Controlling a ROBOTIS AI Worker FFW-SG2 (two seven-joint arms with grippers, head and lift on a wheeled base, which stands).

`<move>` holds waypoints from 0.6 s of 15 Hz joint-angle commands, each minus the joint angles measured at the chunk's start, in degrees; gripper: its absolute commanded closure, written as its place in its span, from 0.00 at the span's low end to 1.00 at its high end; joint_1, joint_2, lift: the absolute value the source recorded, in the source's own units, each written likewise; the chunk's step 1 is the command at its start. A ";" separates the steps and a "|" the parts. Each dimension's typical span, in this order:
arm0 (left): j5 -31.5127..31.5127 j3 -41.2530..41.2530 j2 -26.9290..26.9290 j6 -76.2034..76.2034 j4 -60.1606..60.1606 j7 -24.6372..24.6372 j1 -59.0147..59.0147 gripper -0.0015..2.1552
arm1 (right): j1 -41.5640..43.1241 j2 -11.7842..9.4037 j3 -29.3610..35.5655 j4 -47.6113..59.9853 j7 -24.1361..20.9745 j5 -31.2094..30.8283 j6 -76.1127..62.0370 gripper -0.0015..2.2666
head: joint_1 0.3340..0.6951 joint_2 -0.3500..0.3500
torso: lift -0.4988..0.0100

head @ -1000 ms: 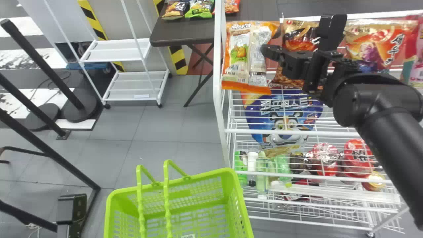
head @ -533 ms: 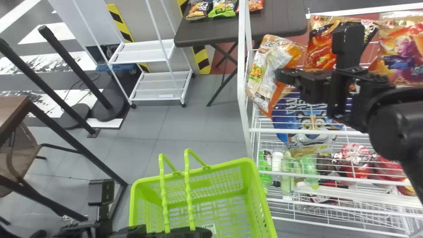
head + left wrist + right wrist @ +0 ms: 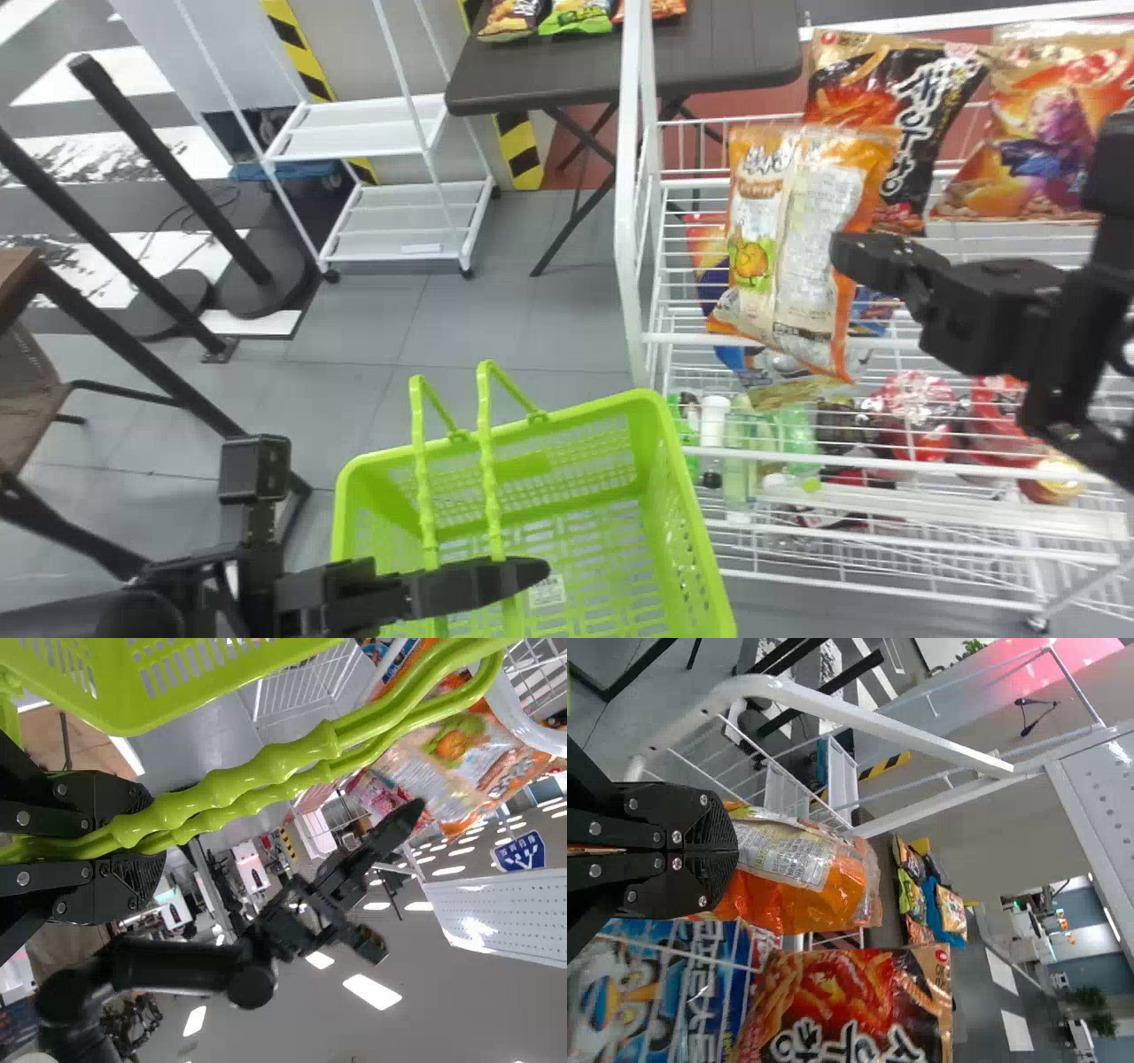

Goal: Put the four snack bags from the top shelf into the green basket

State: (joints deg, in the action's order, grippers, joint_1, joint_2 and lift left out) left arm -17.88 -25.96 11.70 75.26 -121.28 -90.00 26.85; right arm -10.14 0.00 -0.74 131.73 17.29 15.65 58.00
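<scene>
When I look through the head view, my right gripper (image 3: pixel 837 252) holds the orange snack bag (image 3: pixel 753 221) by its right side, the bag tilted slightly beside the left edge of the white rack (image 3: pixel 627 221) and in front of the blue cereal bag (image 3: pixel 714 283). Toward the top shelf's far edge I see the dark snack bag (image 3: pixel 921 106) and, just right of it, the orange-and-purple snack bag (image 3: pixel 1036 142). The green basket (image 3: pixel 687 496) sits near the rack's near left corner, and my left gripper (image 3: pixel 532 576) reaches across its two handles (image 3: pixel 425 496) from the left. Bottles (image 3: pixel 713 421) stand low in the rack by its left edge, with red packs (image 3: pixel 912 408) farther right. Behind, more snack bags (image 3: pixel 580 16) lie by the left edge of the dark folding table (image 3: pixel 709 62).

Through the left wrist view, my left gripper (image 3: pixel 146 846) has its fingers closed around the handles, close to the basket's rim. The orange snack bag is beyond them, near my right arm.

Over in the right wrist view, my right gripper (image 3: pixel 735 846) is pinched firmly on the orange snack bag. The dark snack bag lies close by; whether the two touch, I can't quite tell from this angle.
</scene>
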 commanded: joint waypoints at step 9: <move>3.99 3.82 -2.91 4.16 -0.36 -0.57 -1.45 1.00 | -12.45 0.05 4.35 19.80 0.99 17.40 26.86 0.99 | 1.00 0.79 | 0.98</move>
State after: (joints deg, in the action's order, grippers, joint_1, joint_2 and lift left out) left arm -13.96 -22.41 8.94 78.75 -121.50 -90.00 25.46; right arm -22.30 0.00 4.93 151.43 18.20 31.93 81.65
